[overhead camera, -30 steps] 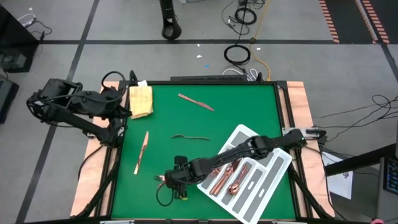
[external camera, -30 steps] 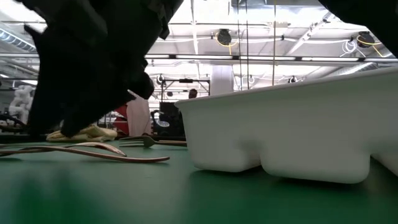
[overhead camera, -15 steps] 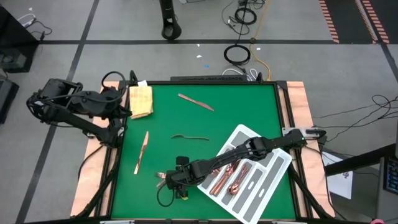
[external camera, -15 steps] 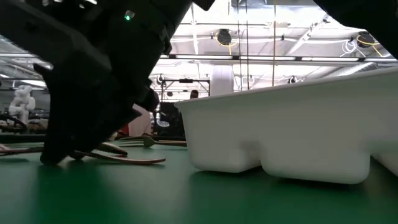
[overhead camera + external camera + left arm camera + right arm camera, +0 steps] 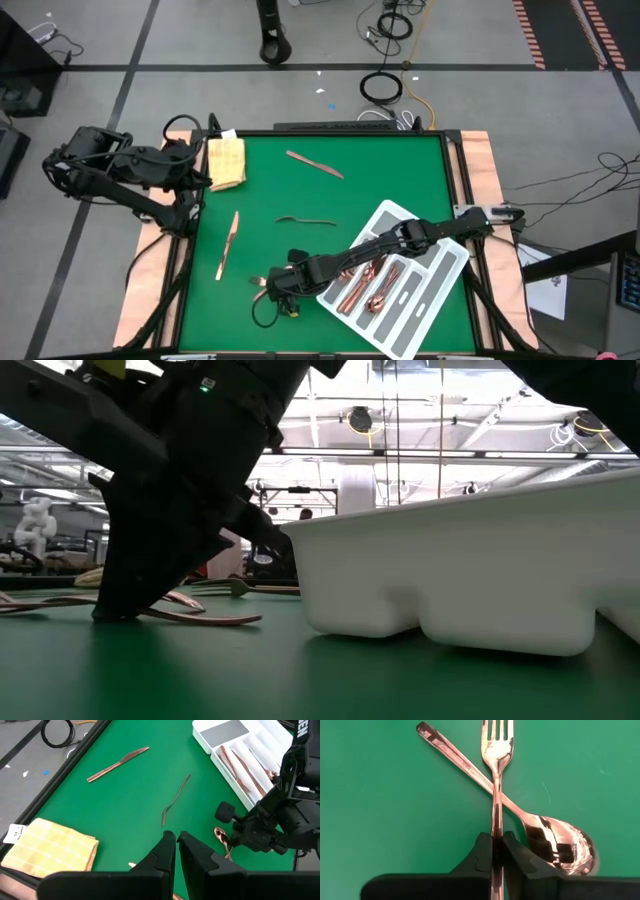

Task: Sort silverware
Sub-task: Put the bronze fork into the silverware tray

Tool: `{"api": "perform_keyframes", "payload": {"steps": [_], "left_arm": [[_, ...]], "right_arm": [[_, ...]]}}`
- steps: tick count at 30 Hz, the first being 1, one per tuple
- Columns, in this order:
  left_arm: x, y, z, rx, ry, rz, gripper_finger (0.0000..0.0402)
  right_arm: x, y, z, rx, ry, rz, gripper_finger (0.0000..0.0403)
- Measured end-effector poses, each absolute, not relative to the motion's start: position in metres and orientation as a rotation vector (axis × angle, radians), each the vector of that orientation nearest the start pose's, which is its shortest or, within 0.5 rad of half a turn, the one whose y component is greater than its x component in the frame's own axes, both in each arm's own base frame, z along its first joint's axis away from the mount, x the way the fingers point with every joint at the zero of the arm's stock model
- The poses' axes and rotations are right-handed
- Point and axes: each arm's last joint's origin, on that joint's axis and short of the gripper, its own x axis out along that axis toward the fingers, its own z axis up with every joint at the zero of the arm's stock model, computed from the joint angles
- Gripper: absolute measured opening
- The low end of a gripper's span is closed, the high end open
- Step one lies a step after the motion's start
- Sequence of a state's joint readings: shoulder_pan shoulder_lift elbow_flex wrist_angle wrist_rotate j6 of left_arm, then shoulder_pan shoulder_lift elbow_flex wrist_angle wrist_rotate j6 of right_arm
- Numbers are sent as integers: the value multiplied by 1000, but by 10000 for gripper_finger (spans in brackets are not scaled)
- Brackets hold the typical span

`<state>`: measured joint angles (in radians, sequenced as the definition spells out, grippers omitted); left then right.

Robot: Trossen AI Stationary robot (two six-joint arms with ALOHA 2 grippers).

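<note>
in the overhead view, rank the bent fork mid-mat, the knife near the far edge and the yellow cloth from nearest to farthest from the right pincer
Measured from the right pincer, low on the mat beside the tray:
1. Bent fork, mid-mat, just beyond the pincer.
2. Knife, near the mat's far edge.
3. Yellow cloth, far left corner, by the left arm.

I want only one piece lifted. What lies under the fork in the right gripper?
A spoon crosses beneath the fork, which the right gripper pinches by the handle. The crossing spot itself is in plain view.
</note>
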<state>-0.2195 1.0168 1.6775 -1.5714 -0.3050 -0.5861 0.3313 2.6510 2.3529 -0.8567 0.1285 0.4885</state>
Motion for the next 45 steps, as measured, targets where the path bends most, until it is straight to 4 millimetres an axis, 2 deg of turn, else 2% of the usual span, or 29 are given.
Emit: {"api": "perform_keyframes", "payload": {"steps": [4, 8, 16, 19, 23, 25, 29, 31, 34, 37, 42, 45], "left_arm": [[96, -12, 450, -299, 823, 325, 31], [96, -12, 450, -287, 824, 320, 31], [95, -12, 451, -288, 822, 319, 31], [94, -12, 451, -288, 820, 320, 31], [94, -12, 451, -289, 818, 319, 31], [94, -12, 451, -288, 818, 319, 31], [94, -12, 451, -292, 817, 323, 31], [93, -12, 451, -296, 815, 324, 31], [93, -12, 451, -297, 813, 324, 31], [91, -11, 452, -296, 806, 330, 31], [91, -11, 452, -296, 804, 333, 31], [91, -11, 452, -290, 799, 344, 31]], "right_arm": [[514, 175, 133, 197, 1122, -108, 4], [508, 175, 152, 202, 1120, -111, 2], [490, 168, 219, 152, 1044, -157, 1], [474, 163, 242, 62, 1083, -166, 1], [431, 158, 267, -240, 1298, -201, 1], [415, 157, 271, -391, 1407, -188, 0], [407, 160, 275, -622, 1418, -14, 0], [402, 163, 272, -721, 1431, -3, 0], [392, 167, 258, -779, 1493, 37, 0], [379, 162, 249, -816, 1554, 56, 0], [352, 157, 243, -820, 1624, 53, 0], [335, 156, 252, -864, 1608, 54, 0]]}}
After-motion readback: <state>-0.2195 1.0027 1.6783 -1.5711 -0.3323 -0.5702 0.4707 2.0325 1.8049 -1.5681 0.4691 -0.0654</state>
